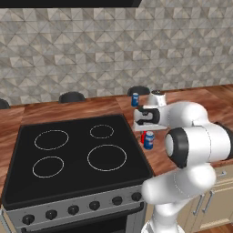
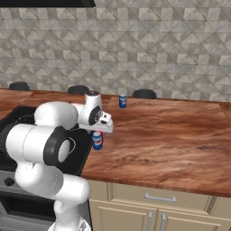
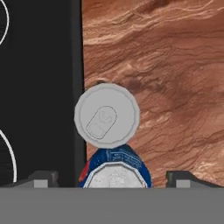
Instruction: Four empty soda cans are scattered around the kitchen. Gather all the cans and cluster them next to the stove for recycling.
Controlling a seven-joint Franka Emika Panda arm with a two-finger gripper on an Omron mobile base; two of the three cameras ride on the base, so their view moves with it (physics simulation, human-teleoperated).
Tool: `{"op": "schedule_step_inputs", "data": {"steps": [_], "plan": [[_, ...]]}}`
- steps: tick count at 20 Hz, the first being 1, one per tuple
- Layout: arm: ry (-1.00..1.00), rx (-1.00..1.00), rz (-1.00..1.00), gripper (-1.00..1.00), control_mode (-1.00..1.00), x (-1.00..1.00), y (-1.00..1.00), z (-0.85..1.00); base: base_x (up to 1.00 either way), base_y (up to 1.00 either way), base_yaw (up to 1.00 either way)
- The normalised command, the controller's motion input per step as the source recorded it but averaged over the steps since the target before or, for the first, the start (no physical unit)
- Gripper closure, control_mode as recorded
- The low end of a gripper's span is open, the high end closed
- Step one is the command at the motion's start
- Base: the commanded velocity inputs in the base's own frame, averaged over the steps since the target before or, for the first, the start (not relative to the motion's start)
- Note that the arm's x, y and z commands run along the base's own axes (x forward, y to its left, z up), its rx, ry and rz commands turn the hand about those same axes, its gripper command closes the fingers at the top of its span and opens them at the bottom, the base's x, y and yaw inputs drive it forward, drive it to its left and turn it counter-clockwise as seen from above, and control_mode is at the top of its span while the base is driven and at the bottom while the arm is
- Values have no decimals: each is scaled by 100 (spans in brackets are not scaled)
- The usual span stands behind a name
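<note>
— How do the jaws stand?

— Wide apart, gripping nothing. In the hand view the two dark tips sit either side of a blue soda can with a clear gap on both sides, so the can stands on its own.

— And where is that can relative to the stove?

— On the counter, just off the right edge of the stove. Touching it or nearly so, a second can stands right at the stove's edge. From above I see only its silvery top, but the left base view shows a sliver of red beside the blue one.

— So which step is this?

— I'd call it the end of a placing: two cans are clustered by the stove and the jaws are free.

— Next?

— Lift the hand straight up, so neither tip knocks the pair over. Then go for the other blue can, which is upright at the back of the counter, well behind the stove's right rear corner. It should need a reach more than a drive.
</note>
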Motion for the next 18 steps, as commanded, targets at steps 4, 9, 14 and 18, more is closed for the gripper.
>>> {"op": "schedule_step_inputs", "data": {"steps": [4, 9, 14, 18], "plan": [[-7, -7, 0, -100, -100, -38, 0, 51, 0, 0, 0], [-8, -6, 0, -100, -100, -70, 0, 42, 0, 0, 0], [-2, 0, 0, -100, -100, -80, -1, 19, 0, 0, 0], [-2, 0, 0, -100, -100, -80, -4, 9, 0, 0, 0]]}}
